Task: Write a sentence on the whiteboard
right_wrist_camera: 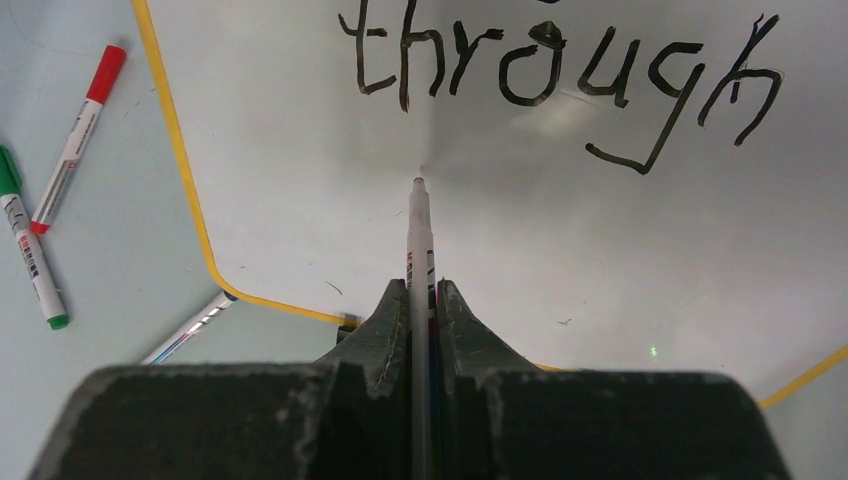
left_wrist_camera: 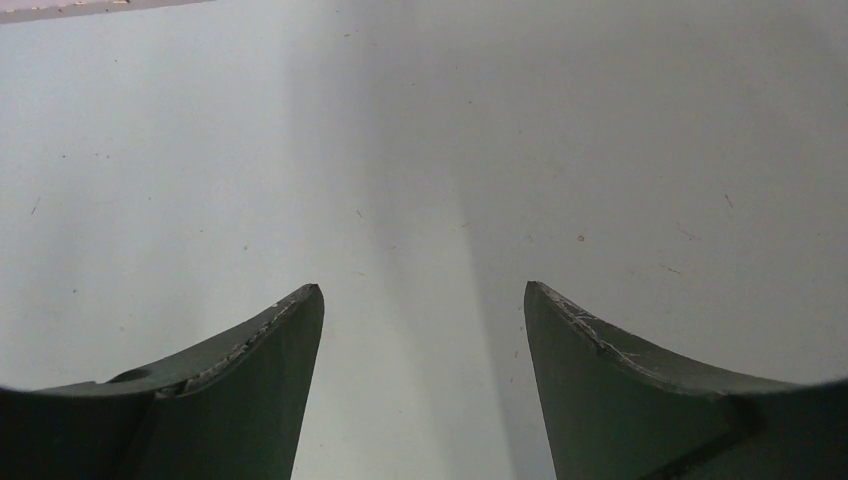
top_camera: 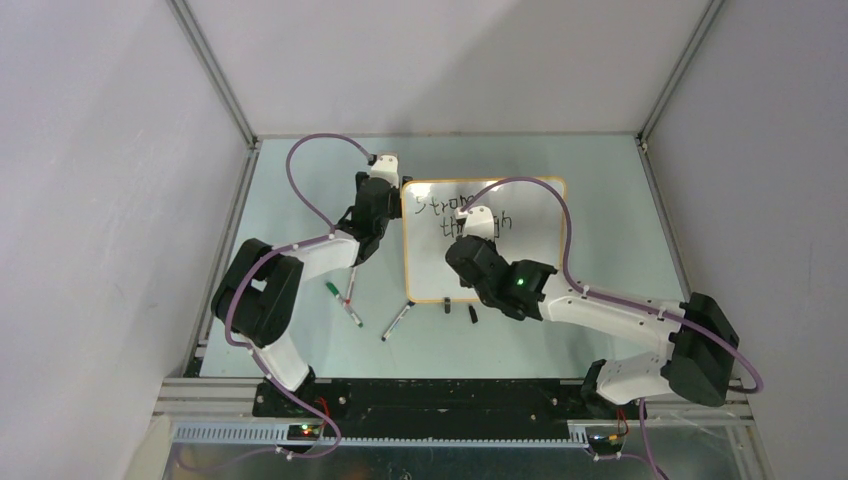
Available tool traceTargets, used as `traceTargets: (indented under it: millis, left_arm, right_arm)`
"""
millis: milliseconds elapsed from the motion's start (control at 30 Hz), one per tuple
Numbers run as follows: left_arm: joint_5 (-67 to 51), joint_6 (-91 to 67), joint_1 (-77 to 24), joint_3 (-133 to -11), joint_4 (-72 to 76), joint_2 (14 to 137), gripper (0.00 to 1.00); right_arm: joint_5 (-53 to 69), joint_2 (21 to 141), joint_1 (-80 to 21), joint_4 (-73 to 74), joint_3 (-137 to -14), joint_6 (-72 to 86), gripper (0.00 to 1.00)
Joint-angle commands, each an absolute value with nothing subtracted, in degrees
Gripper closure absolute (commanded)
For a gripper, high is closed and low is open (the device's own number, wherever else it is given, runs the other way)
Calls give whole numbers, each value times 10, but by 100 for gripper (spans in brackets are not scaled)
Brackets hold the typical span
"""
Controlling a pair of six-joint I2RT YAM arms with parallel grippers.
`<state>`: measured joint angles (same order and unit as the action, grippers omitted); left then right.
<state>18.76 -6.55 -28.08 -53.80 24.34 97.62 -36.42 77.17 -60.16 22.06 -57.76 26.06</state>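
Whiteboard [right_wrist_camera: 300, 180] — glossy, orange-rimmed, right fingers [right_wrist_camera: 380, 325] clenched on slim white marker [right_wrist_camera: 418, 235], left fingers [left_wrist_camera: 260, 365] spread apart.

I see a red marker [right_wrist_camera: 72, 145] and a green marker [right_wrist_camera: 28, 250] side by side, left of the desk's [top_camera: 600, 200] centre | third marker [right_wrist_camera: 188, 330] just right of them, toward the near edge

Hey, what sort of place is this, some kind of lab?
Likely a robotics lab cell: two arms bolted to a table, metal framing around blank walls, and a whiteboard with loose markers.
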Motion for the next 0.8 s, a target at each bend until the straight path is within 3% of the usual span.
traceTargets:
  millis: [0, 767]
  left_arm:
    - [184, -69, -279, -545, 266, 969, 21]
    - [184, -69, -279, -544, 267, 969, 21]
  right_arm:
    - [-391, 776, -604, 217, -603, 264, 100]
    - [-397, 792, -595, 218, -604, 265, 100]
